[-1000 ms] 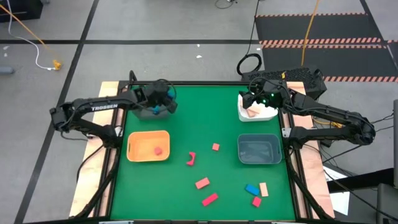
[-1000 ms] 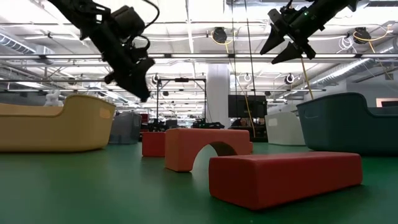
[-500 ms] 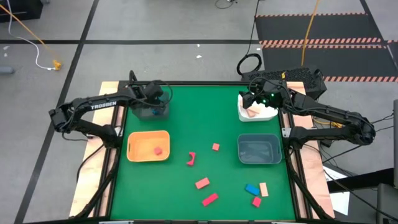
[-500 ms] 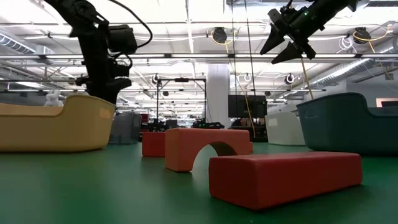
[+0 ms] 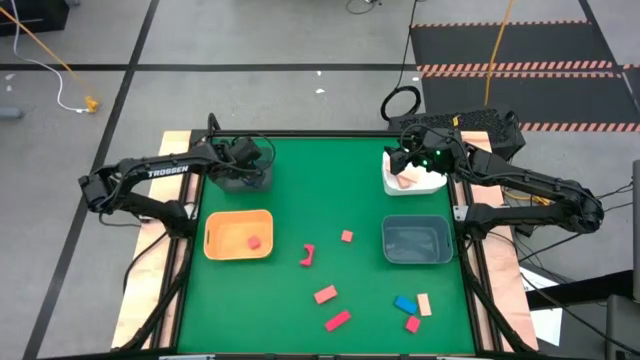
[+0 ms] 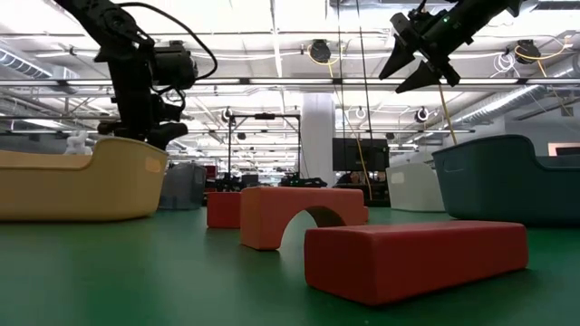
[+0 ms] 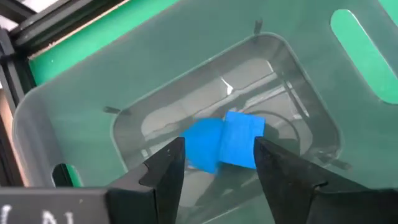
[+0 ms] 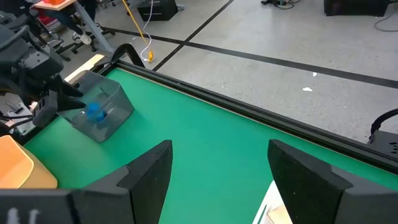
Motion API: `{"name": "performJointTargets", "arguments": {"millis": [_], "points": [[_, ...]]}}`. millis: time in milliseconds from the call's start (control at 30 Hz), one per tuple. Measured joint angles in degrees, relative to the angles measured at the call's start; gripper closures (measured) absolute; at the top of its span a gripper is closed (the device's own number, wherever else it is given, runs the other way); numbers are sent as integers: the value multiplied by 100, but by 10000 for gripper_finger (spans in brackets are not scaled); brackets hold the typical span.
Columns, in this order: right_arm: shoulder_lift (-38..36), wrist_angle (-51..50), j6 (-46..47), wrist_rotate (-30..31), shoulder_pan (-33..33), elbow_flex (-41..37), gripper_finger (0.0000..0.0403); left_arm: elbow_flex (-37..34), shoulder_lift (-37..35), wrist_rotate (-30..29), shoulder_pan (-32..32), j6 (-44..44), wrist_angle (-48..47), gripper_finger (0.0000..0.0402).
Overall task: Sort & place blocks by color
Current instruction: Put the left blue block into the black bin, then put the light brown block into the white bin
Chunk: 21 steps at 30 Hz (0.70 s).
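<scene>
Left wrist view puts me right over the grey-blue bin (image 7: 186, 112), where my left gripper (image 7: 217, 163) hangs with its fingers spread apart and nothing pinched between them. Two blue blocks (image 7: 225, 144) lie on the bin's floor below the gap, touching each other, and I cannot see either finger touching them. From above, that gripper (image 5: 245, 165) sits at the table's far left corner, covering most of the bin. Just nearer along the left side stands the orange bin (image 5: 238, 235) with one small red block (image 5: 255, 241) inside. My right gripper (image 8: 214, 168) is open too and holds nothing; in the overhead view it hovers (image 5: 407, 158) at the far right above the white bin (image 5: 412, 178), which has a tan piece (image 5: 406, 180) in it. Nearer on that side is the dark green bin (image 5: 416, 240); I cannot tell whether anything lies in it. Loose blocks remain on the green table (image 5: 330, 190): a curved red piece (image 5: 308, 254) and a small pink cube (image 5: 346, 236) near the middle, two red bars (image 5: 331, 308) toward the near edge, and a cluster at the near right with a blue block (image 5: 404, 304), a tan bar (image 5: 424, 304) and a red block (image 5: 412, 323) close together.
</scene>
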Motion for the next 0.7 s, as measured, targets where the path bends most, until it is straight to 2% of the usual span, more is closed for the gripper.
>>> {"name": "performJointTargets", "arguments": {"millis": [133, 300, 533, 700], "points": [[0, 2, 0, -1, -1, 0, 149, 0, -21, 60, -30, -122, 22, 191], [0, 2, 0, -1, 1, 0, 149, 0, -419, 336, -208, 105, 383, 173], [0, 0, 0, 1, 1, 0, 149, 5, -1080, 763, -760, 856, 1983, 170], [0, 1, 0, 1, -1, 0, 149, 3, -1305, 789, -1137, 947, 2495, 170]]}}
